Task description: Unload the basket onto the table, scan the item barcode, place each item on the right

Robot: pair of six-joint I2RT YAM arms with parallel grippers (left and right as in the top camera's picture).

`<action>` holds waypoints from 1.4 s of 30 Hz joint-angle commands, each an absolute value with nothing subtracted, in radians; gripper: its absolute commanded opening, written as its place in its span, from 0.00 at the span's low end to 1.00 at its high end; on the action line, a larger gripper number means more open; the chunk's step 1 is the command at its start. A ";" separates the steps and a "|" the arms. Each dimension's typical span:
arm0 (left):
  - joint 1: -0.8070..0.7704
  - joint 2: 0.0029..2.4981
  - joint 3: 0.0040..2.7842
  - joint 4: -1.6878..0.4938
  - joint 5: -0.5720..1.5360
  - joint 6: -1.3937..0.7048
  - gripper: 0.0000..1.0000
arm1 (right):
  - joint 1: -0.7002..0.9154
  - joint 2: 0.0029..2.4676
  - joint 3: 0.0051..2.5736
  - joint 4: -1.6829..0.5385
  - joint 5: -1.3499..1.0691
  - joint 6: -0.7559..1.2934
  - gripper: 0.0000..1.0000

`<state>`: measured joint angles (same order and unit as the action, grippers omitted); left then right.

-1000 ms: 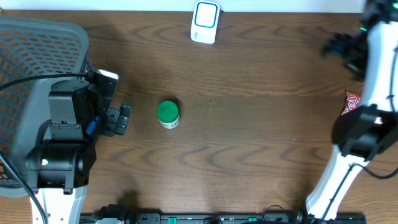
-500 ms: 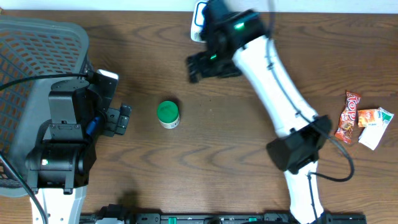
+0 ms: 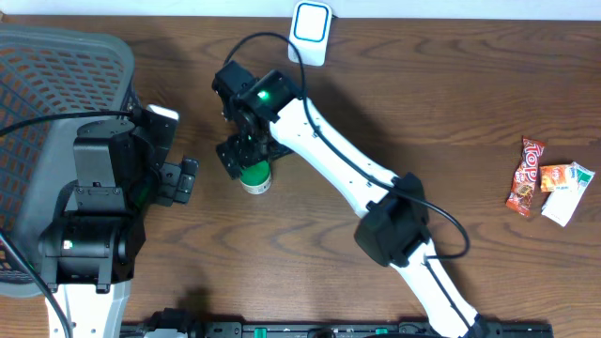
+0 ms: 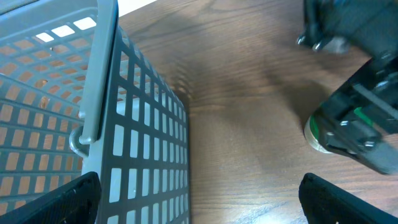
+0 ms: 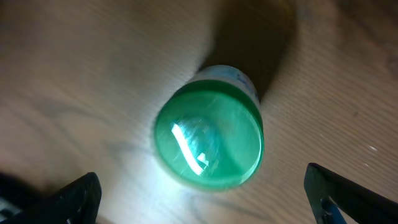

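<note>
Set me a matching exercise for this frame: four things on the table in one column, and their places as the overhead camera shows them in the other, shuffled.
Things:
1. green-capped container
2. grey basket
3. white scanner
4. snack packets

Places:
A. far edge of the table, near the middle
B. right side of the table
C. left end of the table
D. on bare wood, left of centre

Pairs: 1-D; 2-C; 3-A; 4-B

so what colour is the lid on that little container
Green lid, clearest in the right wrist view.
</note>
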<state>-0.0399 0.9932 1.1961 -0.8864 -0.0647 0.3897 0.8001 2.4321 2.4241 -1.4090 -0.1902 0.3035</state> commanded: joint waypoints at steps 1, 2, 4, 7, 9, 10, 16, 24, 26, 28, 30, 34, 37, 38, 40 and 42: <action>-0.035 0.993 1.195 -0.886 -0.060 0.380 0.99 | 0.803 2.453 2.424 -1.404 -0.176 0.318 0.99; -0.035 0.993 1.195 -0.886 -0.060 0.380 0.99 | 0.805 2.454 2.424 -1.402 -0.160 0.319 0.99; -0.035 0.993 1.195 -0.886 -0.060 0.380 0.99 | 0.809 2.463 2.424 -1.401 -0.096 0.344 0.99; -0.035 0.993 1.195 -0.886 -0.060 0.380 0.99 | 0.812 2.474 2.424 -1.402 -0.072 0.347 0.99; -0.035 0.993 1.195 -0.886 -0.060 0.380 0.99 | 0.814 2.486 2.424 -1.400 -0.073 0.347 0.99; -0.035 0.993 1.195 -0.886 -0.060 0.380 0.99 | 0.817 2.491 2.423 -1.399 -0.073 0.347 0.99; -0.035 0.993 1.195 -0.886 -0.060 0.380 0.99 | 0.840 2.534 2.420 -1.383 -0.093 0.348 0.99; -0.035 0.993 1.195 -0.886 -0.060 0.380 0.99 | 0.870 2.540 2.420 -1.349 -0.106 0.348 0.99; -0.035 0.993 1.195 -0.886 -0.060 0.380 0.99 | 0.865 2.540 2.420 -1.349 -0.105 0.348 0.99; -0.035 0.993 1.195 -0.886 -0.060 0.380 0.99 | 0.854 2.540 2.420 -1.350 -0.105 0.348 0.99; -0.035 0.993 1.195 -0.886 -0.060 0.380 0.99 | 0.839 2.540 2.420 -1.353 -0.106 0.348 0.99; -0.035 0.993 1.195 -0.886 -0.060 0.380 0.99 | 0.803 2.540 2.420 -1.360 -0.124 0.355 0.99; -0.035 0.993 1.195 -0.886 -0.060 0.380 0.99 | 0.771 2.540 2.420 -1.363 -0.157 0.355 0.99; -0.035 0.993 1.195 -0.886 -0.060 0.380 0.99 | 0.764 2.540 2.420 -1.364 -0.164 0.355 0.99; -0.035 0.993 1.195 -0.886 -0.060 0.380 0.99 | 0.742 2.540 2.420 -1.369 -0.185 0.355 0.99; -0.035 0.993 1.195 -0.886 -0.060 0.380 1.00 | 0.723 2.540 2.420 -1.377 -0.204 0.353 0.99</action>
